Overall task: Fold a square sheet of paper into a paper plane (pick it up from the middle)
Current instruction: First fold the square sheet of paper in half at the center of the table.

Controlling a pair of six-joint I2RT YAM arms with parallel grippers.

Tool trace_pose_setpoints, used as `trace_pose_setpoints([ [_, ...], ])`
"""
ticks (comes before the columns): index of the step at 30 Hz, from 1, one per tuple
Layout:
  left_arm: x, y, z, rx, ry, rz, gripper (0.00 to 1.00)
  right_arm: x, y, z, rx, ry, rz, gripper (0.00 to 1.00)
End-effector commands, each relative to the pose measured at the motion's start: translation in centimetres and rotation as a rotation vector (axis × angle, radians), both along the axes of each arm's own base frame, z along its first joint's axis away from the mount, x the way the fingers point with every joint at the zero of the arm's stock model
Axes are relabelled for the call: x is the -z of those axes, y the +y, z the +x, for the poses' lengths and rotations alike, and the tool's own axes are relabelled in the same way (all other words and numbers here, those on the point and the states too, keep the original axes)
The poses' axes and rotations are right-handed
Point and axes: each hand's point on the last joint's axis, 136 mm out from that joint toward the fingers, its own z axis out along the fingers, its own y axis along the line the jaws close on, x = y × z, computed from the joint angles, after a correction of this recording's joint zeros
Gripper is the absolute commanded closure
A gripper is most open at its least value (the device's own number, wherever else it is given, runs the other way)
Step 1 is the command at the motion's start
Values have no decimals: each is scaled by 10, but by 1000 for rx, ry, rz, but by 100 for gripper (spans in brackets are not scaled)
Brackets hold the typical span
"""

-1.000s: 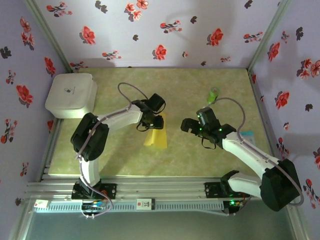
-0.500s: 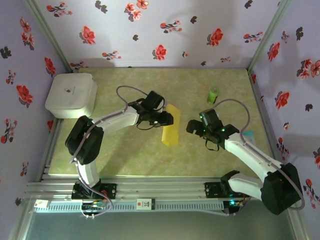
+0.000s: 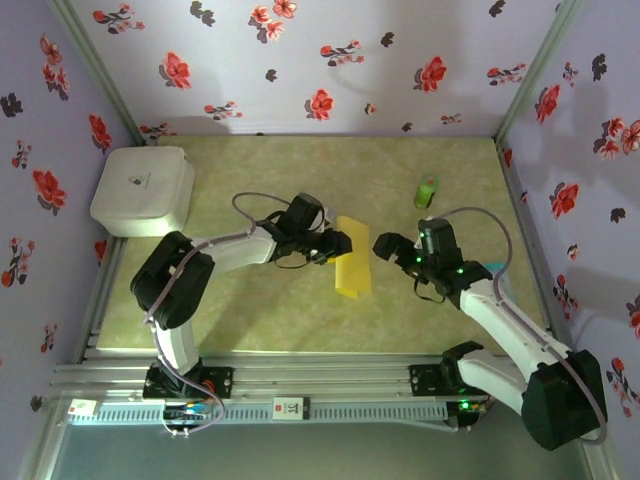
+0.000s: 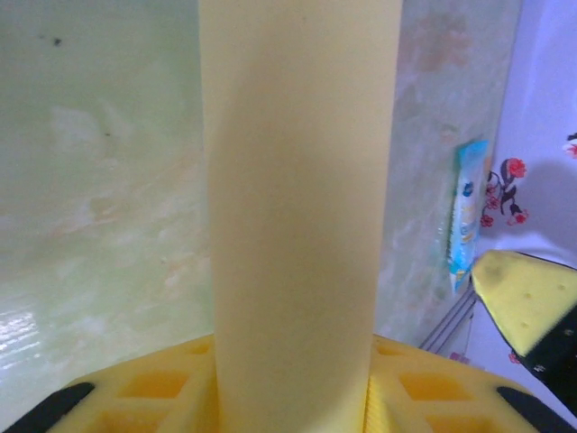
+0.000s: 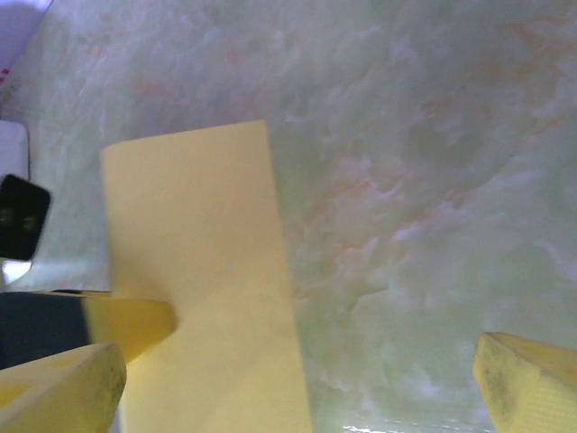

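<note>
Two arms reach over one desk (image 3: pixel 260 310). At mid-desk, the left claw (image 3: pixel 337 243) grips one yellow sheet (image 3: pixel 351 270) by its edge; the right claw (image 3: pixel 384 246) stands wide just beside it. Farther back: one green cylinder (image 3: pixel 427 190), one white box (image 3: pixel 143 190).

In the left wrist view the paper (image 4: pixel 297 198) runs off the top edge, and its near end runs off the bottom edge between the left gripper's fingers. The right wrist view crops the right gripper (image 5: pixel 293 388) at both bottom corners. The packet (image 4: pixel 467 216) has print too small to read.
</note>
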Motion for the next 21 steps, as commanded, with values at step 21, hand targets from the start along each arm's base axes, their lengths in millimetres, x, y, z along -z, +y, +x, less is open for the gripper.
trace_pose_setpoints([
  [21, 38, 51, 11, -56, -92, 329, 44, 9, 24, 5, -41, 51, 91, 1],
])
